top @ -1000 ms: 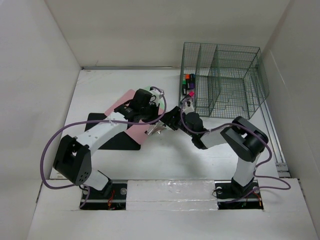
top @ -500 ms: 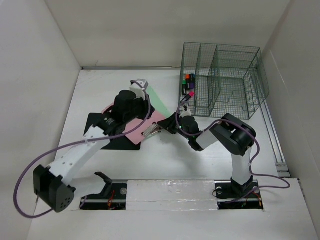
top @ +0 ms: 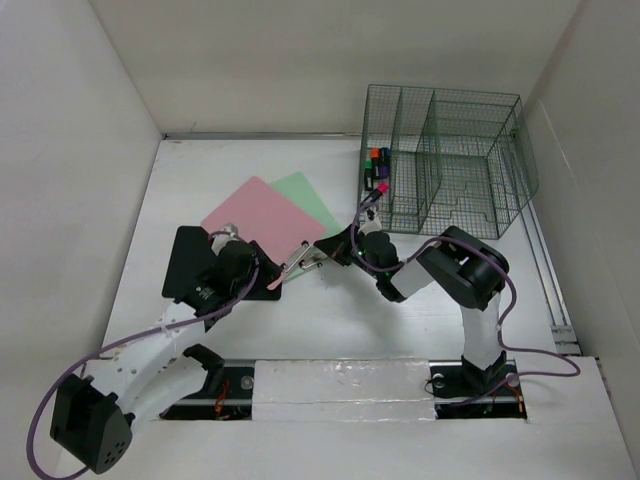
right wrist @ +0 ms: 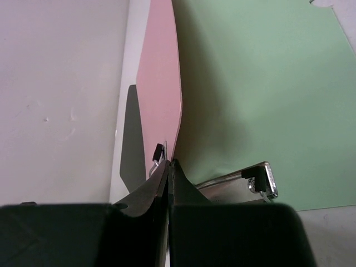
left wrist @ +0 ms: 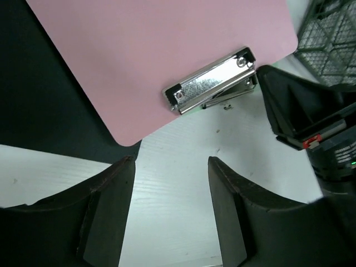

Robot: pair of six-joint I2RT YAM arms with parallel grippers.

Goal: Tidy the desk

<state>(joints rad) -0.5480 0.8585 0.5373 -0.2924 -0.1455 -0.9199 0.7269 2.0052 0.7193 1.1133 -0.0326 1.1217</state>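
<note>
Pink clipboard [top: 262,212], green sheet [top: 305,195] and black board [top: 190,262] lie overlapping on the white counter [top: 330,320], which spreads beneath and left of the wire rack [top: 450,150]. Most of the sorting looks undone, with only some markers [top: 376,168] standing in the rack's leftmost compartment. The right tool [right wrist: 168,169] is pinched tight on the pink clipboard's edge by its metal clip [left wrist: 211,83], on the rack side. The left tool [left wrist: 172,167] hangs wide open and empty, farther from the rack.
</note>
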